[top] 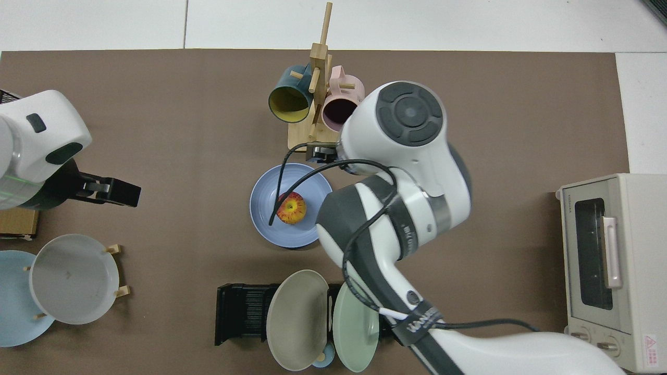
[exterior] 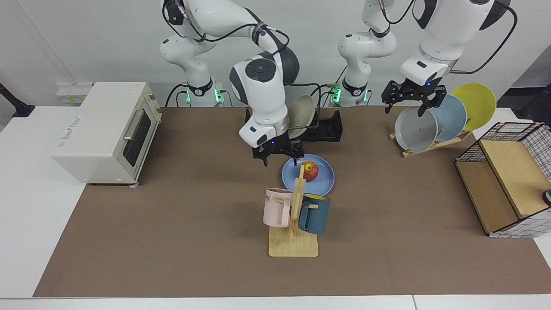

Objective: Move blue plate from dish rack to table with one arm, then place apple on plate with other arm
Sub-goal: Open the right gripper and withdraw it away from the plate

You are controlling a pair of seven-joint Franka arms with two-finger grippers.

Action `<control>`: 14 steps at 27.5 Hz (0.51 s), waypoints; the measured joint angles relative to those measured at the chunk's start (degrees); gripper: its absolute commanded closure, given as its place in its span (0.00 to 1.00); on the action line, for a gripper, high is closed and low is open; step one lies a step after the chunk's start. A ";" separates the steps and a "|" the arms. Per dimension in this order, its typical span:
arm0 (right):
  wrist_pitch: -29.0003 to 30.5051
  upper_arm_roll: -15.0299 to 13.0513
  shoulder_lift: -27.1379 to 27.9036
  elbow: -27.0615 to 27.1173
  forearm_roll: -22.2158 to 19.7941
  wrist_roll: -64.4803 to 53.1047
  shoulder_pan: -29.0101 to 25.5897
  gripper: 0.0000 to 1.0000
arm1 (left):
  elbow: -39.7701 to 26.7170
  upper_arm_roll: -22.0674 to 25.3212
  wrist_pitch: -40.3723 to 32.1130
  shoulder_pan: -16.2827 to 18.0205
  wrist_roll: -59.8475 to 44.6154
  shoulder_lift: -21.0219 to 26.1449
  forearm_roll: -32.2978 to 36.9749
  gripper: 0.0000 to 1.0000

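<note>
In the top view we cannot see the right pincer: its own white wrist covers it, and part of the pink mug [top: 341, 104] too. In the facing view that arm hides much of the rack [exterior: 329, 127]. Both arms run off the frame's upper edge. At lower left of the top view, the pale plate [top: 13, 302] is cut off.
</note>
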 measured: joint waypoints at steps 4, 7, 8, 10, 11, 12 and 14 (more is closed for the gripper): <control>-1.40 -0.04 -2.96 -1.41 -2.59 -7.52 -4.30 0.00 | 0.00 0.02 -0.01 0.62 0.00 -0.01 0.00 0.00; -1.59 -0.07 -4.53 -2.62 -3.98 -13.27 -7.16 0.00 | 0.02 0.04 -0.01 0.83 0.00 -0.03 0.00 0.00; -1.59 -0.07 -4.90 -2.93 -4.18 -14.97 -8.06 0.00 | 0.03 0.04 -0.01 0.89 0.00 -0.04 0.00 0.00; -1.59 -0.12 -5.44 -3.34 -4.44 -18.31 -9.91 0.00 | 0.05 0.04 -0.01 0.98 0.00 -0.06 0.00 0.00; -1.59 -0.15 -5.61 -3.43 -4.66 -19.61 -10.67 0.00 | 0.06 0.03 -0.01 1.02 0.00 -0.08 0.00 0.00; -1.59 -0.20 -5.77 -3.49 -5.01 -20.84 -11.45 0.00 | 0.06 0.03 -0.01 1.04 0.00 -0.09 0.00 0.00; -1.60 -0.24 -6.12 -3.54 -5.96 -22.71 -12.82 0.00 | 0.08 0.03 -0.01 1.06 0.00 -0.11 0.00 0.00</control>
